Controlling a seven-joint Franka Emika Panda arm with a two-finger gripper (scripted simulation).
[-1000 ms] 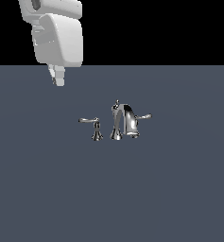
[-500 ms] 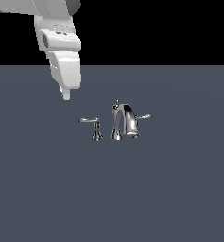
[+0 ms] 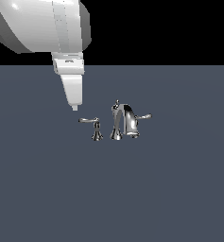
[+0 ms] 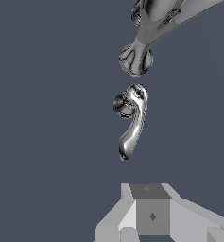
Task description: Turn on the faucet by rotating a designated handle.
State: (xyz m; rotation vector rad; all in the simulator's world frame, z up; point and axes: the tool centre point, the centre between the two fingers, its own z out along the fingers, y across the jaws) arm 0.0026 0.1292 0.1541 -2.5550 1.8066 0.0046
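faucet (image 3: pixel 124 122) stands near the middle of the dark grey worktop (image 3: pixel 179 189) in the exterior view, its arched spout (image 3: pixel 127 116) rising above a knob-topped post, with a paler lever (image 3: pixel 144 116) reaching toward the exterior view's right. handle (image 3: pixel 89 121) lies level on its own small flared base (image 3: pixel 97 135), set just beside the spout on the exterior view's left, its free end pointing further left. white arm (image 3: pixel 42 23) fills the upper left corner, and the tool (image 3: pixel 74 108) hangs above and a little left of the handle's free end, apart from it; from here only one narrow tip shows, so i cannot tell whether the fingers are apart or together. in the wrist view the handle (image 4: pixel 132 125) appears as a curved chrome strip with its round base (image 4: pixel 124 105) at one end, the spout's foot (image 4: pixel 136 59) beyond it, and grey parts of the tool's body (image 4: pixel 151 215) at the frame edge, clear of the handle; fingertips are visible.
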